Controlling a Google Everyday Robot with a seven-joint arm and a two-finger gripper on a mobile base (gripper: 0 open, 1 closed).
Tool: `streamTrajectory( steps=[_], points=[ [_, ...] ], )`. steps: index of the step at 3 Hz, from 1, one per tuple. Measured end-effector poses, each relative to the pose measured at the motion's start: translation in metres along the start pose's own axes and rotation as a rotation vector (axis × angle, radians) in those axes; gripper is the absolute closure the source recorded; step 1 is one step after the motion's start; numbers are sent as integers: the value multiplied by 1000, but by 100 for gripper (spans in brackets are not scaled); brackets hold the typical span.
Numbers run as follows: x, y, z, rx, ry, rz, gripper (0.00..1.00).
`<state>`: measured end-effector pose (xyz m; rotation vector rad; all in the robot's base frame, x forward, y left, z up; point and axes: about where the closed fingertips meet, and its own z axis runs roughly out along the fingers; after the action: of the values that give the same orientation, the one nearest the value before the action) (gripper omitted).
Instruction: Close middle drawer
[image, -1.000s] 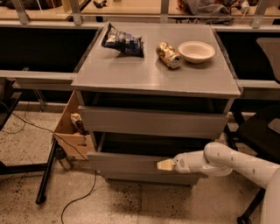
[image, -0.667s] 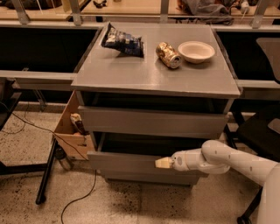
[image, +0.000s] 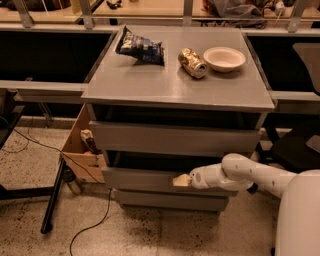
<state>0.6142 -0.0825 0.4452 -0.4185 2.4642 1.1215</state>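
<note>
Your tool (image: 181, 181) sits low on the right half of the middle drawer (image: 145, 179), its pale tip touching or all but touching the flat grey front panel. The tool is together. The white arm (image: 240, 172) reaches in from the right, low and roughly level with that panel.

The middle drawer is the medium front, between the taller top drawer (image: 170, 139) and the thin bottom drawer (image: 170, 200). It stands forward of the bottom front, with a dark gap showing above its top edge, so it looks partly open.

By my reading, you are in the pushing step: contact is made or about to be made, and the drawer is not yet home.

The next move calls for a straight, level push into the bench (image: 175, 85), square to the panel. The tool is right of centre, so watch that the drawer does not skew on its runners. Keep the push gentle enough that the can (image: 193, 63) lying on its side on top does not roll.
</note>
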Motion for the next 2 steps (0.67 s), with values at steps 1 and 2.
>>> streamTrajectory(
  steps=[1,2],
  points=[
    [-17,-7,-14,-16,-134,69,100],
    [-37,-11,-49,5,-341,87,100]
  ],
)
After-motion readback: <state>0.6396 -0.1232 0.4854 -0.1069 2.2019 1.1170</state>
